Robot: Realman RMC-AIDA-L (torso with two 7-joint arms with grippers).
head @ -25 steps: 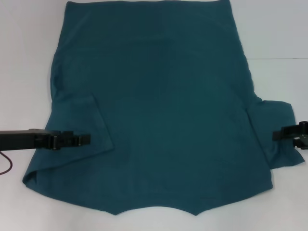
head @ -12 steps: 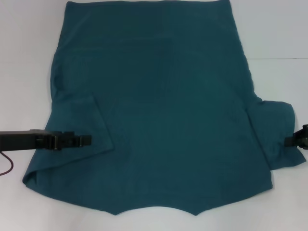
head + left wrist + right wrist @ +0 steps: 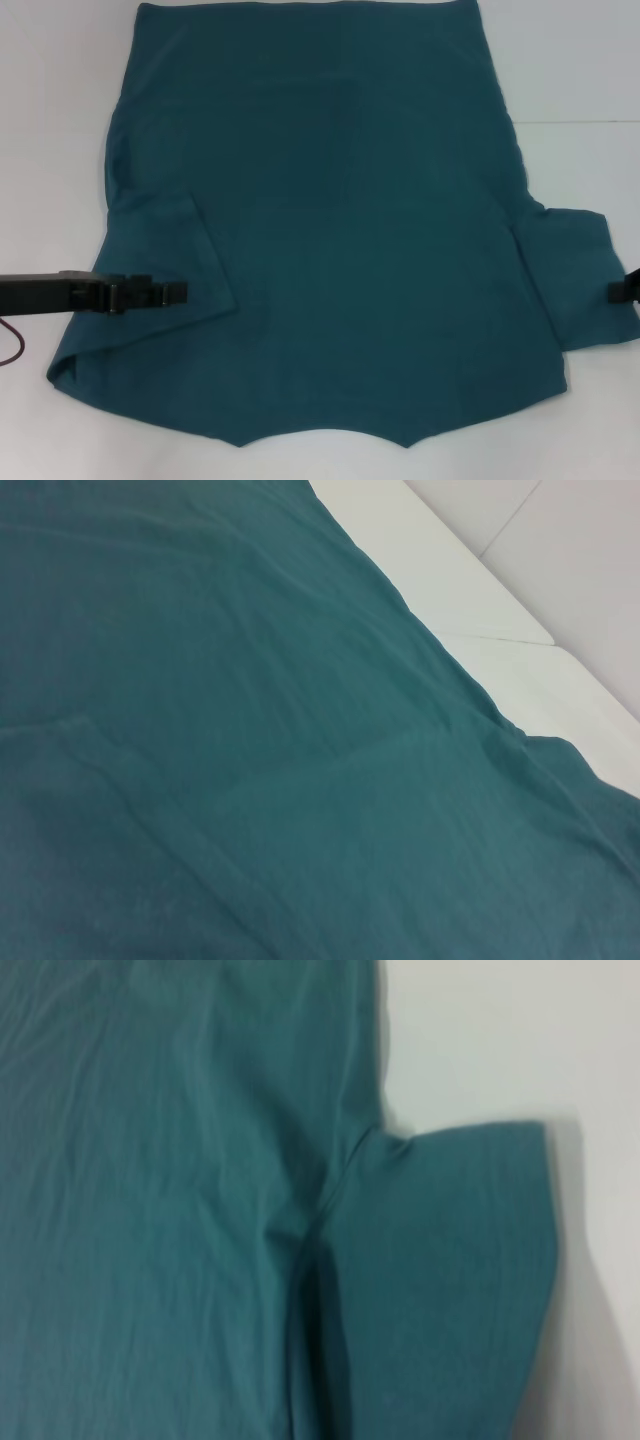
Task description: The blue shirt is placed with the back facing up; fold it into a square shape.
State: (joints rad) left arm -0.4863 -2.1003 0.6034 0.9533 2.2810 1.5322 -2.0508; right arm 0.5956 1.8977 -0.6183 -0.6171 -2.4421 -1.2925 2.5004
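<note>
The blue shirt (image 3: 360, 220) lies spread flat on the white table, hem at the far side and collar edge nearest me. Its left sleeve (image 3: 160, 250) is folded inward over the body, and my left gripper (image 3: 178, 292) hovers low above that fold, its arm reaching in from the left edge. The right sleeve (image 3: 570, 280) lies flat and sticks outward. Only the tip of my right gripper (image 3: 625, 290) shows at the right edge, closed on the sleeve's outer hem. The left wrist view is filled with shirt fabric (image 3: 250, 760). The right wrist view shows the right sleeve (image 3: 450, 1260) and its armpit seam.
The white table (image 3: 50, 150) surrounds the shirt on the left, right and near sides. A red cable (image 3: 12, 345) hangs under my left arm at the left edge. A seam in the table surface (image 3: 500, 638) runs beyond the shirt's edge.
My right gripper has drawn back to the right, along the right sleeve to its outer hem. The left arm and the shirt have stayed put.
</note>
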